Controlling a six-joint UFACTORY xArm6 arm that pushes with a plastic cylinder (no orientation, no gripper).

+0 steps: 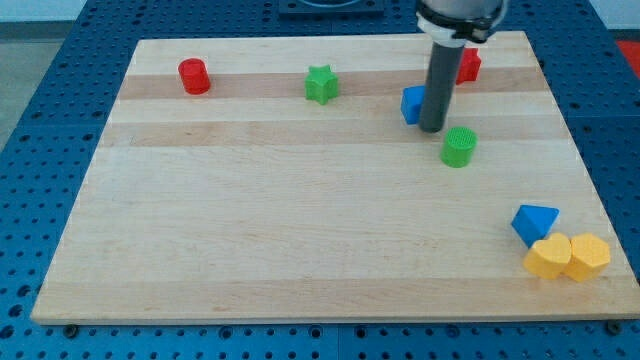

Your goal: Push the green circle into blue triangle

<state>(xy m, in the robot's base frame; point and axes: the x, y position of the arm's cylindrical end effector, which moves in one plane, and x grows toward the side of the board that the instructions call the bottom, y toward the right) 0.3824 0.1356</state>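
On the wooden board (pixel 300 230), camera view: green circle (pixel 459 146) stands right of centre in the upper half, taken as landmark. My tip (pixel 432 128) sits just up and to the view's left of it, close but a sliver apart, contact not certain. No jaws on this rig; the rod is bare and holds nothing. Blue block (pixel 411 104), shape unclear, partly hidden behind the rod, just up-left of the green circle. Red block (pixel 468 66) above the circle, near the board's top edge, partly hidden by the arm. Green star (pixel 321 84) up and well to the view's left; red cylinder (pixel 194 76) farther left again. Blue triangle (pixel 535 222) lies well apart, down and to the view's right of the circle, near the board's right edge. Two yellow blocks touch each other just below the triangle: left one (pixel 548 258), right one (pixel 588 256).
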